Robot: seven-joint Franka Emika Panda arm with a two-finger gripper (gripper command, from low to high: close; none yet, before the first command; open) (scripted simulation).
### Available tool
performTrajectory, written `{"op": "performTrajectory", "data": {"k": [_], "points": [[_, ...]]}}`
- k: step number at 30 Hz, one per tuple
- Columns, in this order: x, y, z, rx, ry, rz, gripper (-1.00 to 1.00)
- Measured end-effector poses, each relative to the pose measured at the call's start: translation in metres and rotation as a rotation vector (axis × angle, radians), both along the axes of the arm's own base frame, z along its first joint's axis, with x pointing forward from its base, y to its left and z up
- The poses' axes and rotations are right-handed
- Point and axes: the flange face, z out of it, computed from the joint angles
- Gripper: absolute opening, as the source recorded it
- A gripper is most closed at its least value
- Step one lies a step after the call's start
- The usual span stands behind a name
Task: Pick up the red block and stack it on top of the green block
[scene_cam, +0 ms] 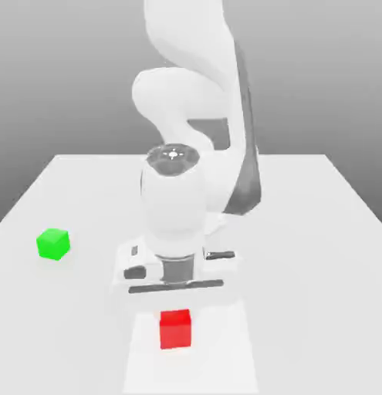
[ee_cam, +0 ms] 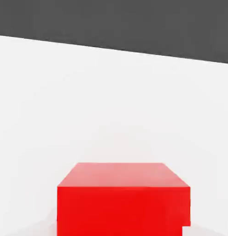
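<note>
The red block (scene_cam: 175, 329) sits on the white table (scene_cam: 317, 254) near its front edge, directly under my hand. My gripper (scene_cam: 175, 315) has come down over it, and its pale fingers are still above the cube, not yet shut on it. In the hand view the red block (ee_cam: 123, 198) is very near, with its top face and one side showing. The green block (scene_cam: 53, 244) rests by itself on the table towards the exterior view's left, well apart from the gripper.
The white arm (scene_cam: 195, 100) rises behind the hand and hides the middle of the table's back. The table's far edge (ee_cam: 111, 48) meets a dark grey background.
</note>
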Motion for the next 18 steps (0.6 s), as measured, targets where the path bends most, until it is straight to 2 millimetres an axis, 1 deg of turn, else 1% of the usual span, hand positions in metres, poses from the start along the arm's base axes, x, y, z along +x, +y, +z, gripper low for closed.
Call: {"op": "performTrajectory", "data": {"k": [1, 3, 4, 6, 8, 9, 11, 14, 16, 18], "points": [[-0.001, -0.005, 0.009, -0.001, 0.000, -0.010, -1.00], [-0.013, -0.054, 0.021, -0.012, -0.001, -0.120, -1.00], [-0.022, -0.080, 0.025, -0.018, -0.001, -0.183, -1.00], [-0.047, -0.130, 0.032, -0.028, 0.000, -0.306, -1.00], [-0.073, -0.167, 0.039, -0.034, 0.001, -0.406, -1.00], [-0.086, -0.182, 0.041, -0.036, 0.002, -0.450, -1.00], [-0.117, -0.212, 0.046, -0.037, 0.003, -0.547, -1.00], [-0.173, -0.252, 0.051, -0.031, 0.004, -0.715, -1.00], [-0.213, -0.272, 0.053, -0.022, 0.004, -0.828, -1.00], [-0.254, -0.286, 0.054, -0.009, 0.002, -0.940, -1.00]]}}
